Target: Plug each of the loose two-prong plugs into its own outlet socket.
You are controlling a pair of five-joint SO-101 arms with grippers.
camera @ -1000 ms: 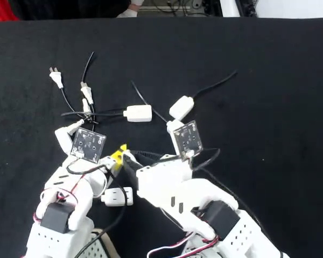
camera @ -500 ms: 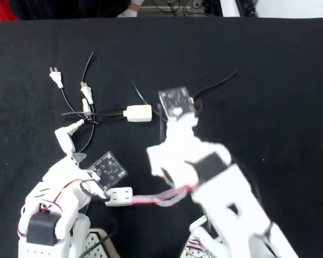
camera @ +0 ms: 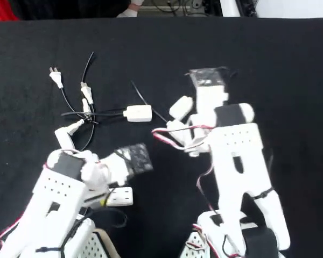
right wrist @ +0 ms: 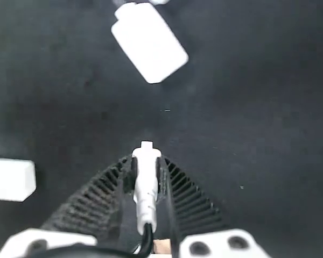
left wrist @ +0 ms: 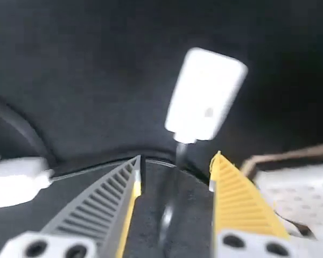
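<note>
right gripper (right wrist: 145,161) pinches a white plug (right wrist: 146,185) | left gripper (left wrist: 175,172) spread astride a cable (left wrist: 178,153) | loose plugs (camera: 56,78) (camera: 86,92) at ten o'clock on the table (camera: 290,64)

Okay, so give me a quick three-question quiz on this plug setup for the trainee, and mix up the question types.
1. True or false: the right pincer is shut on a white plug.
2. The left pincer is: A) open, B) shut on a plug, C) shut on a socket.
3. Fill in: in the right wrist view, a white outlet ____ lies on the black cloth beyond the held plug.
Key: 1 true; 2 A; 3 socket.
</note>
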